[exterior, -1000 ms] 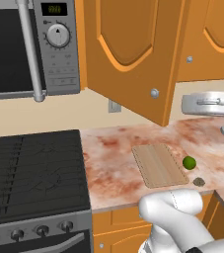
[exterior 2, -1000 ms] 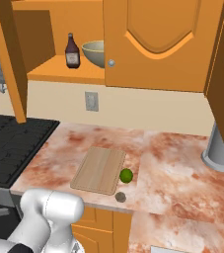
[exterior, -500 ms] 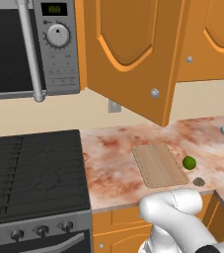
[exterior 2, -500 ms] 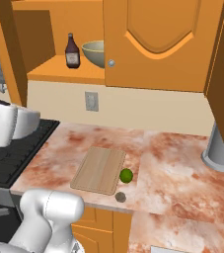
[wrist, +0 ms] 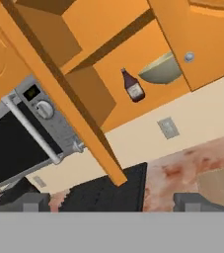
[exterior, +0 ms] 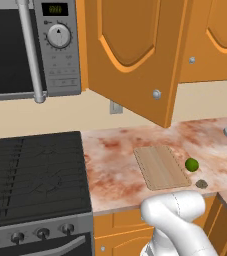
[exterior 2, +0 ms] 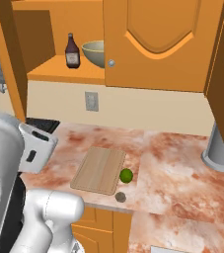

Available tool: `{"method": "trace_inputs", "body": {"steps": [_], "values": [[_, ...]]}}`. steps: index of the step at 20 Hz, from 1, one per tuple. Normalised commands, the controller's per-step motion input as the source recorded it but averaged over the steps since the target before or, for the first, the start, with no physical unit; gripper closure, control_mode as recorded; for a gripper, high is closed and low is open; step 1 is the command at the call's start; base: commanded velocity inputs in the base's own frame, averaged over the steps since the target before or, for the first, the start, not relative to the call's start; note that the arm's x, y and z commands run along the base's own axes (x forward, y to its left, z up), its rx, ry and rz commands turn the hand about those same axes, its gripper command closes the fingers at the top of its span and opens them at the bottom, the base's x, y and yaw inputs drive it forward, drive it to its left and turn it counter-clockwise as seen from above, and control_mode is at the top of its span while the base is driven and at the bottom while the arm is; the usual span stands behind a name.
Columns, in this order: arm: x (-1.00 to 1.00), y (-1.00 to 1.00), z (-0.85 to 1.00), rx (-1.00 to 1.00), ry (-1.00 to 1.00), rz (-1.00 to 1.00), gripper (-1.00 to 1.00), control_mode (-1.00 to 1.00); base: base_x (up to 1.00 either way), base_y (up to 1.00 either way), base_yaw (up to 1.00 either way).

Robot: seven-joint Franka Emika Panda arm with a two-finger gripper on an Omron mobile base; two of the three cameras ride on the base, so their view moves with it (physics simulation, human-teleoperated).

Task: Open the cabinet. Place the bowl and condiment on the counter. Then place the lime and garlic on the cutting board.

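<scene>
Currently spread wide and grasping nothing: fingers (wrist: 111,200), low in the hand view, aimed up toward the open cabinet (wrist: 108,59). Left door swung out toward the viewer, edge-on across the hand view; right door shut, knob showing. On the cabinet shelf (exterior 2: 66,71): condiment bottle (exterior 2: 72,51) upright, long axis vertical, with the bowl (exterior 2: 94,53) just beside it on the right, part-hidden by the shut door in the right base view. Both well above and beyond the fingers, the bottle (wrist: 132,85) nearer the view's centre line, the bowl (wrist: 160,70) offset to its right. Judged next: an upward, forward reach past the open door's edge to either item. On the table (exterior 2: 172,163) below: cutting board (exterior 2: 99,169), lime (exterior 2: 126,175) touching or just off its right edge, garlic (exterior 2: 120,197) near its near-right corner, both off the board.
</scene>
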Motion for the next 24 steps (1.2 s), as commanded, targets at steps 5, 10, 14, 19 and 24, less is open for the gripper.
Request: {"method": "trace_inputs", "body": {"steps": [5, 10, 14, 19, 24], "values": [[0.23, 0.0, 0.02, 0.23, 0.22, 0.08, -1.0, -1.0, 0.0, 0.0, 0.0], [0.17, 0.0, 0.04, 0.23, 0.19, 0.06, -1.0, -1.0, 0.0, 0.0, 0.0], [0.09, 0.0, 0.0, 0.21, 0.06, 0.05, -1.0, -1.0, 0.0, 0.0, 0.0], [0.16, 0.03, 0.0, 0.17, 0.01, 0.06, -1.0, -1.0, 0.0, 0.0, 0.0], [0.29, 0.21, 0.0, 0.12, 0.01, 0.02, -1.0, -1.0, 0.0, 0.0, 0.0]]}}
